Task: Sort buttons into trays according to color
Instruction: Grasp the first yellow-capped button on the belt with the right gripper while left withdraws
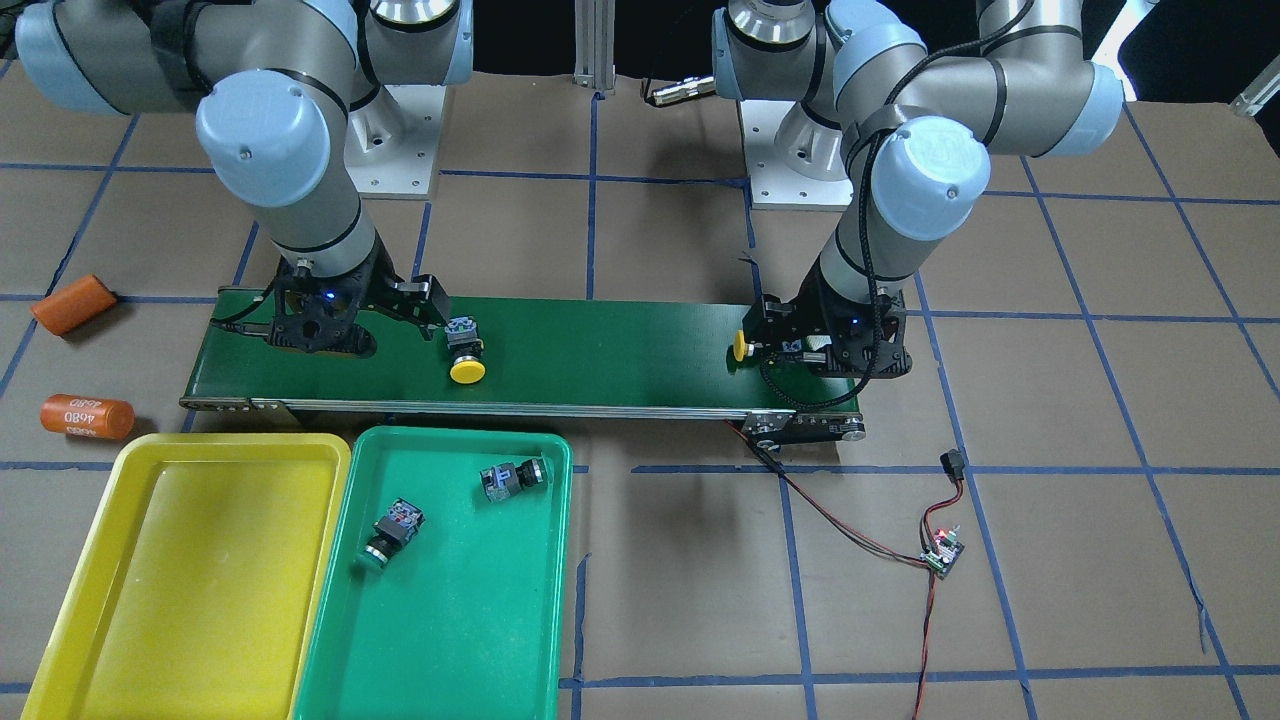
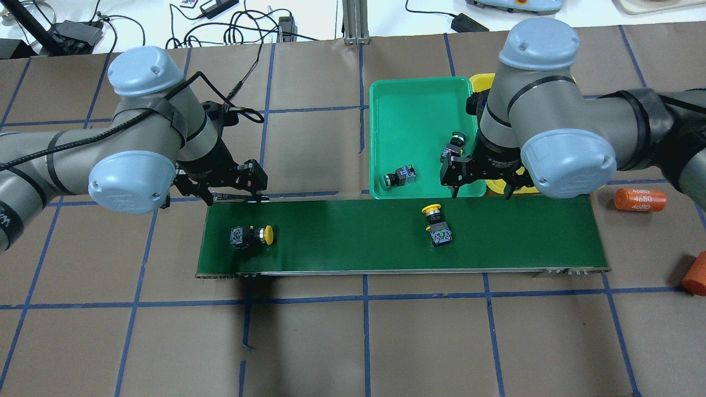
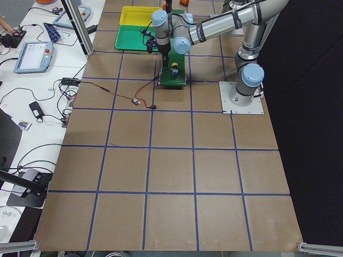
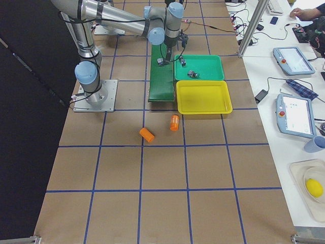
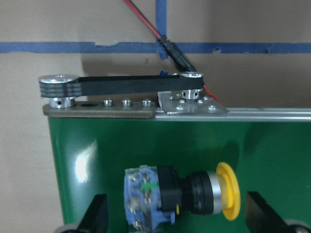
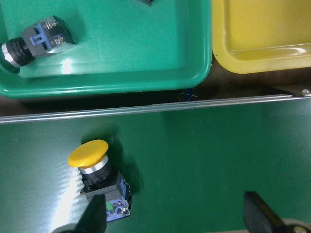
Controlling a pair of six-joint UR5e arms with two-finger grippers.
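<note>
While both hands hang spread and empty, my left hand (image 5: 176, 216) sits right over the belt-end yellow button (image 5: 180, 194), which lies on its side on the conveyor belt (image 5: 97, 145) with its long axis running finger to finger; I'd turn the wrist before closing. My right hand (image 6: 177, 216), nearer the yellow tray (image 6: 262, 34), has the mid-belt yellow button (image 6: 99, 177) off-centre beside one finger, cap toward the trays. Both green buttons (image 1: 393, 535) (image 1: 515, 477) lie in the green tray (image 6: 121, 90).
</note>
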